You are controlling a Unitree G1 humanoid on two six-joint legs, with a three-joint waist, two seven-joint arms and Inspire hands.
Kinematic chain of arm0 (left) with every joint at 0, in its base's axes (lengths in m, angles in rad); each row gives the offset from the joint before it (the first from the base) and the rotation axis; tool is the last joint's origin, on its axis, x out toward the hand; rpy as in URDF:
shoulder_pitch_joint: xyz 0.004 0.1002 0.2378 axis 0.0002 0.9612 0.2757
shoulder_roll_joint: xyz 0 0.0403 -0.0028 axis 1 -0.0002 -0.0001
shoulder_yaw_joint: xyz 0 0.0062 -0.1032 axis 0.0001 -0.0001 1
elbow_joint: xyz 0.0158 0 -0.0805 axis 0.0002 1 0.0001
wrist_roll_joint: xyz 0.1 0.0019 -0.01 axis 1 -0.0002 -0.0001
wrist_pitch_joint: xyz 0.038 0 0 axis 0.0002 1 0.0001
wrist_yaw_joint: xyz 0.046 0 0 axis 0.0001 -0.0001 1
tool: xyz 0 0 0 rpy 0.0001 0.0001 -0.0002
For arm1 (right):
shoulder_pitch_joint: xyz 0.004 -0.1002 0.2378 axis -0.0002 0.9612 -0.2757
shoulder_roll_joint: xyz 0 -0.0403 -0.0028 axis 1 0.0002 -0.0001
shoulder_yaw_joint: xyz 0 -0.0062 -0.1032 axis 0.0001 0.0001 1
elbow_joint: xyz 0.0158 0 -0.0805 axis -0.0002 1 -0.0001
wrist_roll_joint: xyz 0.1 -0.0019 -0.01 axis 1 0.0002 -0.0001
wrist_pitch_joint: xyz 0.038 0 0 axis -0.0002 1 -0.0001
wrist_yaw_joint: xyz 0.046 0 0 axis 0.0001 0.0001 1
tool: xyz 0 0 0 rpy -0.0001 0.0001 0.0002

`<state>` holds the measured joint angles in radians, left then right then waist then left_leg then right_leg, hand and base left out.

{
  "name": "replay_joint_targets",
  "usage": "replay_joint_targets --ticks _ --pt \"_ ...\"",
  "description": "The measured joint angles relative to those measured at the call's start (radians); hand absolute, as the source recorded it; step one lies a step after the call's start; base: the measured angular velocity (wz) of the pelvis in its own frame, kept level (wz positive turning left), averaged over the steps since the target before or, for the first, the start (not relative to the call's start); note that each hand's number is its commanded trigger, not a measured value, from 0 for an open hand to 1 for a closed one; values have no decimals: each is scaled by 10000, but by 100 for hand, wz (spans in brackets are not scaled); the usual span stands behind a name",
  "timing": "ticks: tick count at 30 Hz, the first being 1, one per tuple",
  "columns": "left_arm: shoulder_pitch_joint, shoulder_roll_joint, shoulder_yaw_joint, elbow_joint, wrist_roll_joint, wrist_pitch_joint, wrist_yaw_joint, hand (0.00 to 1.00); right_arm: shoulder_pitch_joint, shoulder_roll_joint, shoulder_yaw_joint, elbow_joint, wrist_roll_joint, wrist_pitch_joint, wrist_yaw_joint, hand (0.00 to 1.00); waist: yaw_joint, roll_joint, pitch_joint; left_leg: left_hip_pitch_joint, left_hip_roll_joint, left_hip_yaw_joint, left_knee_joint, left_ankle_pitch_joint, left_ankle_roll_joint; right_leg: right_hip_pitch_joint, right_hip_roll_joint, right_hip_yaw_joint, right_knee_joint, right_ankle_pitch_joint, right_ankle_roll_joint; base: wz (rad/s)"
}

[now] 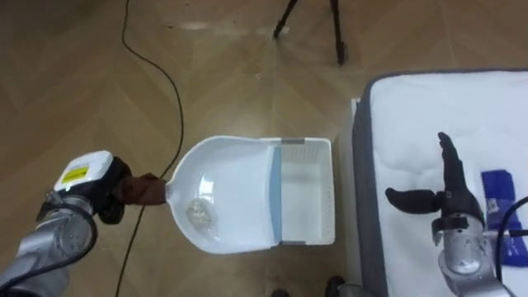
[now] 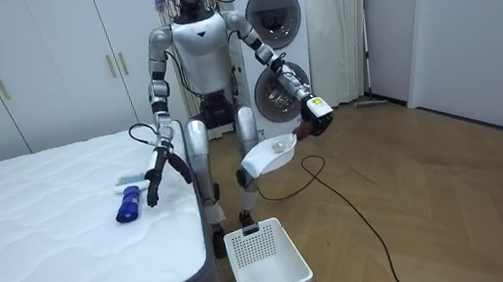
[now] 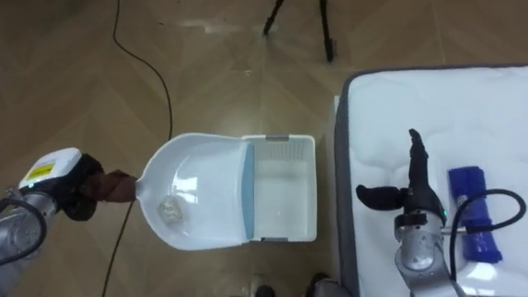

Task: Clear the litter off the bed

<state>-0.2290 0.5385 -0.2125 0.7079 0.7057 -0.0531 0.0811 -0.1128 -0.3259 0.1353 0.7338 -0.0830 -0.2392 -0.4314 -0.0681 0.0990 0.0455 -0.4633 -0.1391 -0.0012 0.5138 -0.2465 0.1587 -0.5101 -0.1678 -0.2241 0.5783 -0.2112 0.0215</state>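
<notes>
Left eye view showed the left hand (image 1: 113, 192) clamped round the brown handle of the dustpan (image 1: 223, 186), which hung level above the floor with its mouth overlapping the basket (image 1: 306, 145) beside the bed (image 1: 412, 107). A pale scrap (image 1: 200, 213) lay deep in the pan, near the handle end. The right hand (image 1: 450, 200) hovered over the mattress, fingers straight, thumb spread, holding nothing, near a blue item (image 1: 499, 198). Judged step: emptying collected debris into the basket. The next move called for tipping the pan mouth-down, keeping its lip inside the basket rim so the scrap would slide in, not onto the floor.
</notes>
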Motion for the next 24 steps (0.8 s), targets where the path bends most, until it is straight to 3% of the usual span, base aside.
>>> replay_joint_targets --ticks 1,7,11,14,22,24 --pt "-165 3 -184 92 87 15 17 100 -23 13 6 0 12 -1 -76 0 -39 65 29 -28 0 23 8 0 0 -33 3 25 3 1 0 0" --pt "-555 75 -397 479 134 147 36 100 -175 50 11 3 -191 -1 -279 0 -187 367 7 -295 10 269 10 0 3 -488 17 282 177 7 -6 -10" --pt "-752 514 -1089 963 98 627 28 100 -181 9 45 9 -369 59 -390 0 -438 641 5 -291 14 532 2 0 3 -704 -29 485 479 -5 -15 -11" --pt "-807 584 -1111 1209 28 868 24 100 -174 11 123 9 -471 226 -393 0 -670 801 17 -279 6 766 -26 0 3 -871 -66 645 664 -9 -13 -16" --pt "-1263 736 -1450 1992 -1793 1071 -87 100 -255 -166 200 8 -574 260 -468 0 -969 1356 23 -95 14 1365 -125 18 37 -1041 -14 1172 856 12 -42 -19" --pt "-1469 741 -1451 2393 -2162 1087 -88 100 -254 -176 223 16 -676 228 -469 0 -1017 1379 21 -34 16 1435 -131 20 39 -1065 -1 1266 960 14 -48 -10"
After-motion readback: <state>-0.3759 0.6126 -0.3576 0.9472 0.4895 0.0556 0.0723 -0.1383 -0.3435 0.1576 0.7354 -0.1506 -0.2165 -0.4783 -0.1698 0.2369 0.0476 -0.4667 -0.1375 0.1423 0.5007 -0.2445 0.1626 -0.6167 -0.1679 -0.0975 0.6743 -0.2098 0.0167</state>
